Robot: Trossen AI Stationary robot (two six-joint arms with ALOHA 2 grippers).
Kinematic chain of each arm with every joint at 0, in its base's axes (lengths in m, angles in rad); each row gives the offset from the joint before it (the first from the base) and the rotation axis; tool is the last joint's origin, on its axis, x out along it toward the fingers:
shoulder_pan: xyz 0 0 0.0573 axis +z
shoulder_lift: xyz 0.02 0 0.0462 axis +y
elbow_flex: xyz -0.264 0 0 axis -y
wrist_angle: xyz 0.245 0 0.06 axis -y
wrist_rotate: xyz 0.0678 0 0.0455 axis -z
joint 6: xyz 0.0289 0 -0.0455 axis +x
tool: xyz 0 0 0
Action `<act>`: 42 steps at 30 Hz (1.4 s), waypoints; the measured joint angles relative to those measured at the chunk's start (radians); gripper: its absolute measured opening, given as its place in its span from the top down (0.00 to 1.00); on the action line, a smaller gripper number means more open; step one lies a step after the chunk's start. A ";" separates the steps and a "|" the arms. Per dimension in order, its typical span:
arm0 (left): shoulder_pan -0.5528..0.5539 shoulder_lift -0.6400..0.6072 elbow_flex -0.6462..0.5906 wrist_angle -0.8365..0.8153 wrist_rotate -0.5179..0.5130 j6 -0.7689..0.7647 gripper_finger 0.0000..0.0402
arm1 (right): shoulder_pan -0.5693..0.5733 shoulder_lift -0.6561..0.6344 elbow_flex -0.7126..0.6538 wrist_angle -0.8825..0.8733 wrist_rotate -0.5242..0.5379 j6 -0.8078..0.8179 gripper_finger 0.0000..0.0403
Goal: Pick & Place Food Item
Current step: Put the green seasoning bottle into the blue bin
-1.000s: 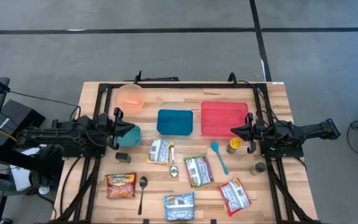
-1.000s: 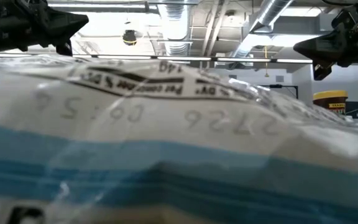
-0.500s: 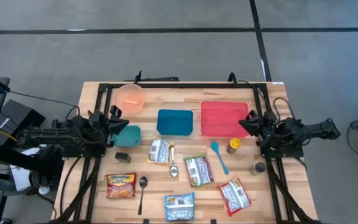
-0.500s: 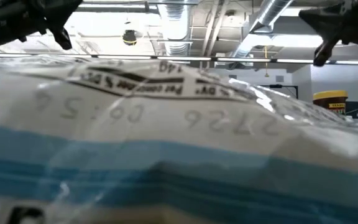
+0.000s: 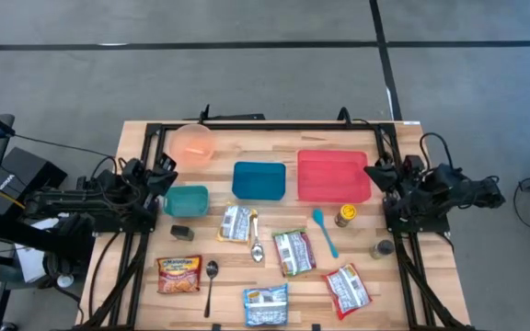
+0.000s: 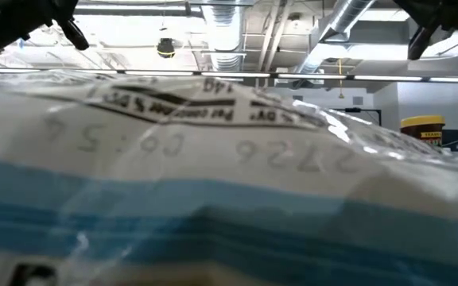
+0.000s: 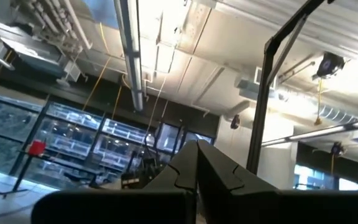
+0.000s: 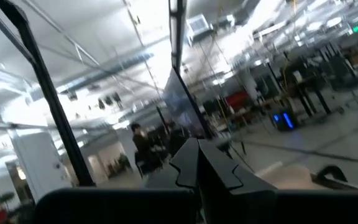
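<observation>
On a wooden table (image 5: pixel 274 147) seen from straight above, two dark robot arms wait at opposite edges. At nine o'clock, the left gripper (image 5: pixel 166 175) has its fingers pressed together and holds nothing; it hangs well above the table, by the left end of a teal square container (image 5: pixel 188 201). At three o'clock, the right gripper (image 5: pixel 375 171) is likewise closed and empty, beside the right edge of a red rectangular tray (image 5: pixel 332 175). Both wrist cameras point up toward a ceiling of pipes and lights, with each arm's fingers meeting in a tight seam.

Toward twelve o'clock sits an orange bowl (image 5: pixel 192 142), and near the centre a blue rectangular container (image 5: pixel 259 179). Food packets lie across the six o'clock half: a silver packet (image 5: pixel 236 222), a green-and-white packet (image 5: pixel 293 251), an orange noodle packet (image 5: pixel 179 273), a blue-and-white packet (image 5: pixel 266 305) and a red-and-white packet (image 5: pixel 347 289). Among them are two metal spoons (image 5: pixel 211 284), a blue plastic spoon (image 5: pixel 324 231), a yellow-capped jar (image 5: pixel 345 215), a dark-lidded jar (image 5: pixel 381 248) and a small black block (image 5: pixel 182 233).

The table-level camera is almost filled by the crinkled blue-and-white wrapper pressed close to its lens.
</observation>
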 joint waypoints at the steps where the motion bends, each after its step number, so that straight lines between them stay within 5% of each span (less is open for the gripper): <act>1: 0.000 0.000 0.000 0.003 0.000 -0.011 1.00 | 0.000 0.005 0.024 -0.043 0.004 0.014 1.00; 13: 0.000 0.157 0.001 -0.008 -0.014 -0.088 1.00 | 0.003 0.205 0.249 -0.727 0.015 0.434 1.00; 28: 0.000 0.315 0.001 0.075 -0.003 -0.066 1.00 | 0.096 0.601 0.557 -1.347 -0.042 0.664 1.00; 42: 0.000 0.314 0.001 0.075 0.095 -0.064 1.00 | 0.312 0.763 0.564 -1.423 -0.068 0.904 1.00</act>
